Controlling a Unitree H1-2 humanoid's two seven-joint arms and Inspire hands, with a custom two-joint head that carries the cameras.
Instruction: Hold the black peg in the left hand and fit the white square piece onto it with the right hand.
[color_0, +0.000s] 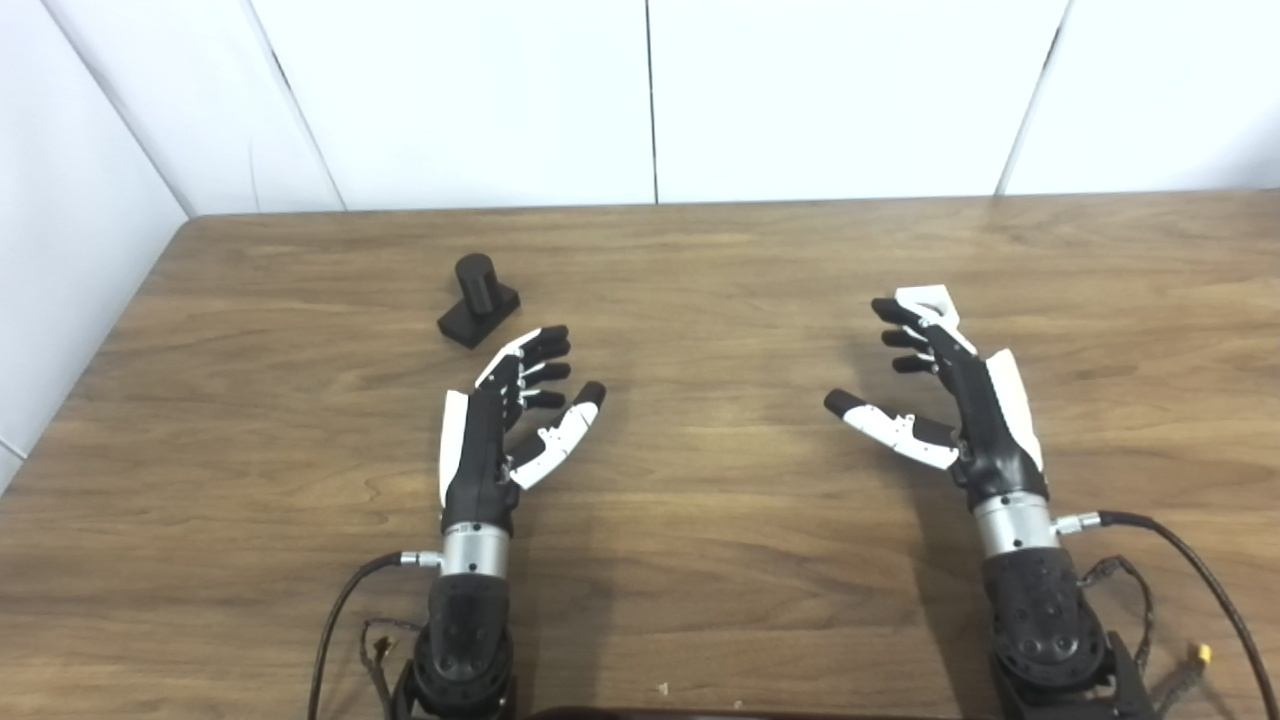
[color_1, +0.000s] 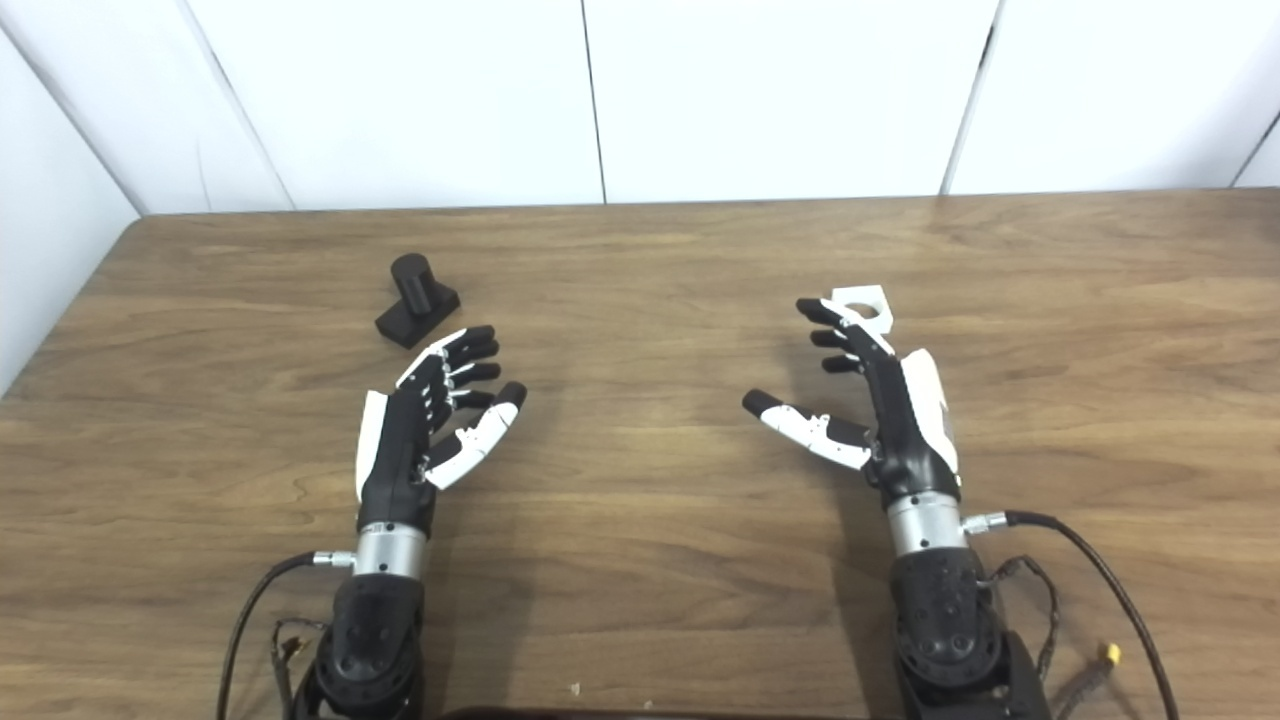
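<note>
On a wood-grain table (color_0: 700, 600) backed by white wall panels, the black peg (color_0: 478, 298) sits at far left, unheld, near the table's back-left corner. It is a short round post on a square base plate; the post rises roughly upright, its long axis standing off the table, while the base sits turned at an angle to the table edge. Just in front of it and to its right, the left hand (color_0: 510, 420) rests with its fingers spread and empty, fingertips aimed to the right, away from the peg, a placement that reads as staging for the first grasp.

Across a bare stretch of tabletop, the right hand (color_0: 950, 400) lies likewise released, thumb splayed inward, clasping nothing. Just beyond its fingertips lies the white square piece (color_1: 860, 303), flat on the wood with its round hole facing up; whether the fingertips touch it cannot be told. Each part appears laid out on the side of the hand meant to take it, so neither arm need cross. Judged from this layout, nothing has yet been picked up and the fitting is not begun.
</note>
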